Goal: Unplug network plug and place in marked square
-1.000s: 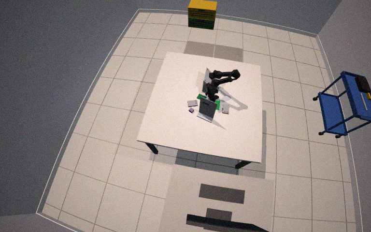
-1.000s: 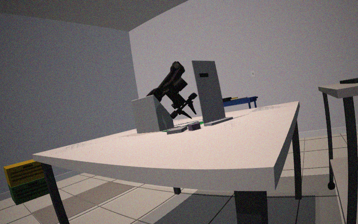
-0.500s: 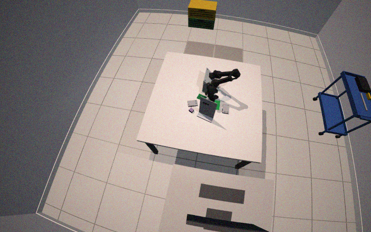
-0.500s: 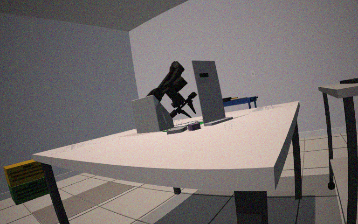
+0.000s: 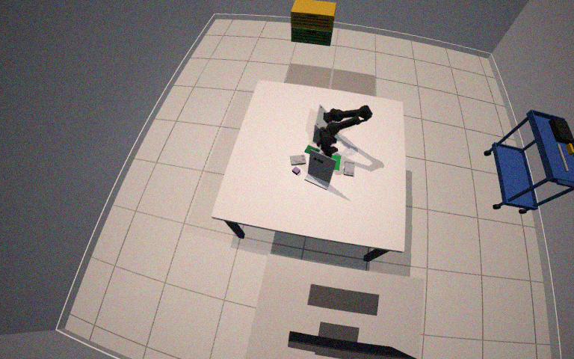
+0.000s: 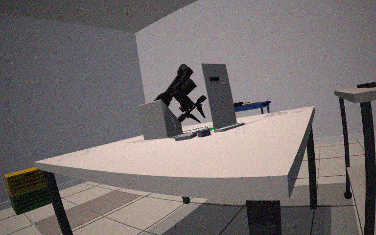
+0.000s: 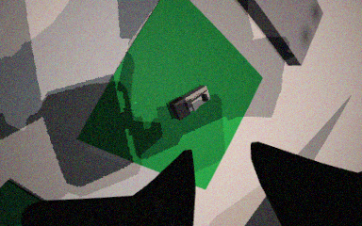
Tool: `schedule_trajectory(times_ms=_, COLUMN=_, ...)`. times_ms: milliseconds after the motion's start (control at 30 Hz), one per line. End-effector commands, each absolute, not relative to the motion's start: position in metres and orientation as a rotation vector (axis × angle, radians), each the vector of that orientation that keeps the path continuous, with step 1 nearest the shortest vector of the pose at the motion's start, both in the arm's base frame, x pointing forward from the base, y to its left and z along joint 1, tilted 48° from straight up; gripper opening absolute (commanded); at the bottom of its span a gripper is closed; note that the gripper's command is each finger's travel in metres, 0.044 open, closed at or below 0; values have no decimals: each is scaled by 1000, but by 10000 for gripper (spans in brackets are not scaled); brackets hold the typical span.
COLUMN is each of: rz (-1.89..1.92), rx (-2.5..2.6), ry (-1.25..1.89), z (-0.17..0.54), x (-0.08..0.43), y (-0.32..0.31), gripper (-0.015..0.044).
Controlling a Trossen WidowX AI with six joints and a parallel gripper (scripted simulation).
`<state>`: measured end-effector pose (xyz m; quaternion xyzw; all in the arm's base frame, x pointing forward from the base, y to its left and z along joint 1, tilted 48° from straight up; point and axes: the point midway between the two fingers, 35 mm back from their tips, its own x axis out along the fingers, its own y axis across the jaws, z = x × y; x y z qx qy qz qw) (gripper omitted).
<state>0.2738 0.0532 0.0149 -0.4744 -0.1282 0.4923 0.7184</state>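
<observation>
Top: arm [image 5: 347, 114] bent over panel [image 5: 322, 170], likely retreating upward.

Exterior: gripper [image 6: 202, 117] tilted down, beside panel [image 6: 220, 97], 2 fingers partly spread, holding nothing; likely kept apart for clean release.

Wrist: plug [image 7: 189, 102] inside green square [image 7: 189, 47], 12 o'clock of gripper [image 7: 222, 153], beyond fingertips; placement looks finished.

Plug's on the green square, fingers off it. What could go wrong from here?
Retreat looks like the main risk. The gripper hangs close to the upright panel, so a sideways move could clip it. Swinging low might also nudge the plug, which lies inside the green square, and shift it.
</observation>
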Motion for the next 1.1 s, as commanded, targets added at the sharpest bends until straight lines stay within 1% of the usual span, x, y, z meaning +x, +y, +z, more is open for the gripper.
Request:
schedule_trajectory(times_ms=0, rz=1089, rx=-1057, ry=-293, z=17, x=275, y=51, gripper=156)
schedule_trajectory(times_ms=1067, rz=1093, rx=-1056, ry=-293, z=27, x=273, y=37, gripper=156)
